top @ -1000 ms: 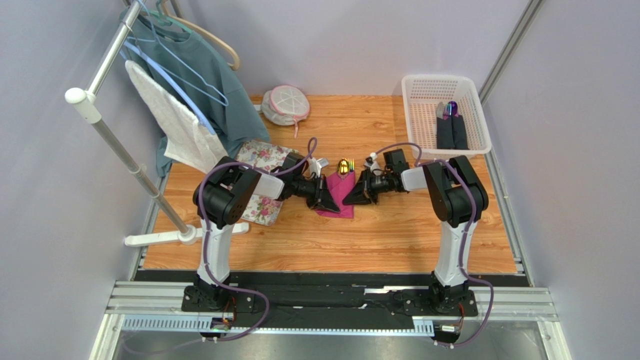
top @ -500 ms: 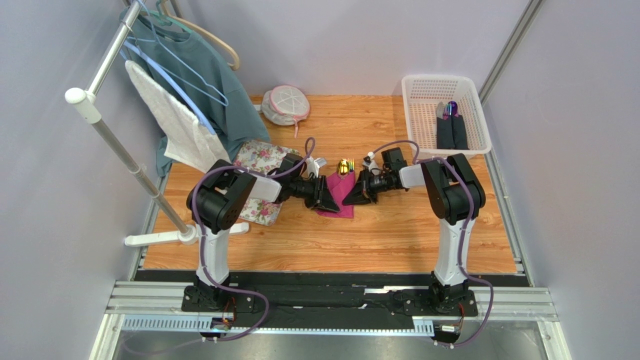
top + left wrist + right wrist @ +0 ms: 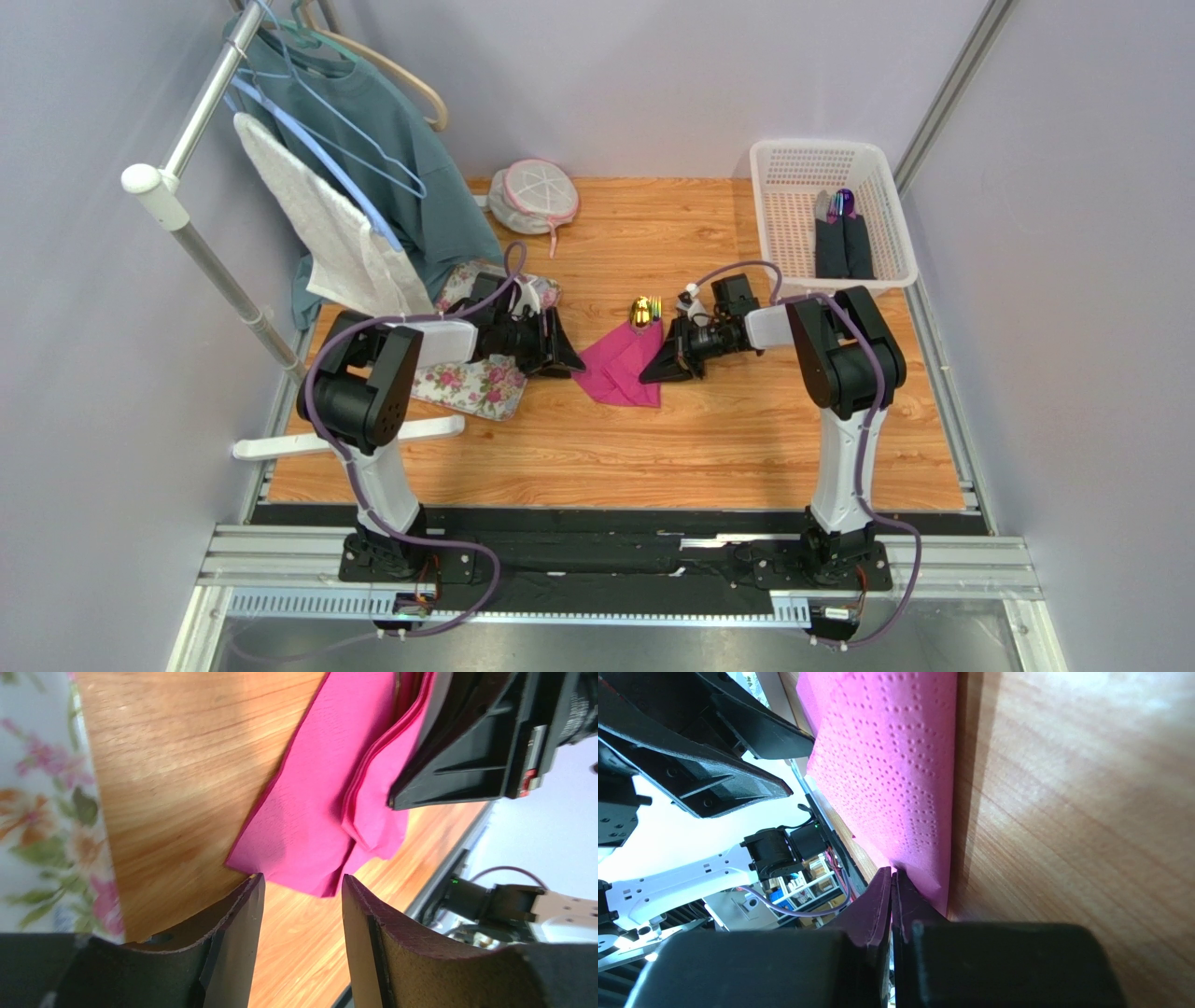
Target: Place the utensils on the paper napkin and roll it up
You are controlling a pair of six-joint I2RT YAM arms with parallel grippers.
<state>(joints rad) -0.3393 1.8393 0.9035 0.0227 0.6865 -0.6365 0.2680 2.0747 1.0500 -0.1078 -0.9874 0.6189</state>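
Observation:
The magenta paper napkin [image 3: 617, 367] lies on the wooden table between the two arms, with a fold raised along its right side [image 3: 330, 798]. Gold utensils [image 3: 643, 311] poke out at its far end; the rest of them is hidden. My left gripper [image 3: 567, 350] is open and empty, a short way left of the napkin [image 3: 302, 882]. My right gripper [image 3: 654, 370] is shut on the napkin's right edge [image 3: 891, 876], low against the table. The dotted pink sheet [image 3: 892, 763] stretches away from its fingertips.
A floral cloth [image 3: 484, 378] lies under the left arm. A clothes rack [image 3: 211, 266] with a teal shirt stands at the left. A mesh pouch [image 3: 533, 193] sits at the back. A white basket [image 3: 831, 210] at the back right holds dark items [image 3: 842, 245].
My left gripper has opened, let go of the napkin and drawn back to the left. The napkin's left part has spread out flatter. The right gripper stays shut in place.

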